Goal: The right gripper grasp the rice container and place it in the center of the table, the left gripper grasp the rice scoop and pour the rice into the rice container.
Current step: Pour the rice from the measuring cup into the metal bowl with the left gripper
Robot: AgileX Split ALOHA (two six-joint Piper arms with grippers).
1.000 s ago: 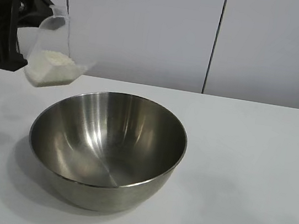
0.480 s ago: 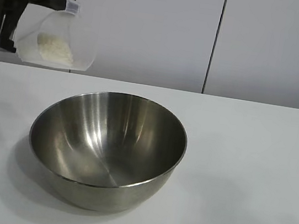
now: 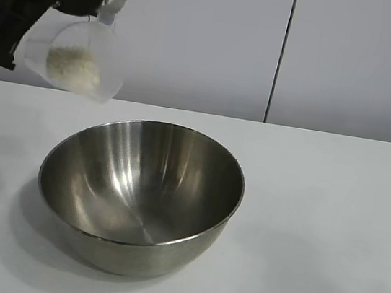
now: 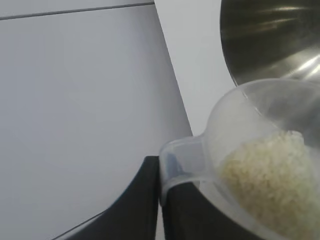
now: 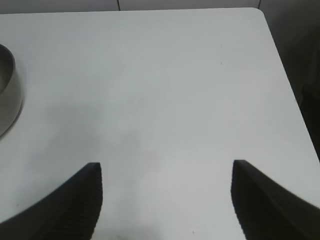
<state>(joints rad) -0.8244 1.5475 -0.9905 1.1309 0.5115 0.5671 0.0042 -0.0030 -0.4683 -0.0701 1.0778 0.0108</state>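
Observation:
The rice container (image 3: pixel 139 193), a large shiny steel bowl, stands in the middle of the white table (image 3: pixel 332 209); its inside looks empty. My left gripper (image 4: pixel 161 172) is shut on the tab of the rice scoop (image 3: pixel 73 56), a cloudy plastic cup held tilted in the air above and left of the bowl's rim. The rice (image 3: pixel 73 69) lies heaped inside the scoop, and shows close up in the left wrist view (image 4: pixel 267 172), with the bowl (image 4: pixel 272 37) beyond it. My right gripper (image 5: pixel 166 172) is open over bare table, with the bowl's edge (image 5: pixel 9 95) off to its side.
A pale panelled wall (image 3: pixel 282 49) with a dark vertical seam stands behind the table. The table's far edge and corner (image 5: pixel 260 12) show in the right wrist view, with a dark drop beyond.
The left gripper has risen and rotated, tipping the scoop from nearly upright to tilted towards the bowl; the rice has slid towards the scoop's mouth. The bowl has not moved.

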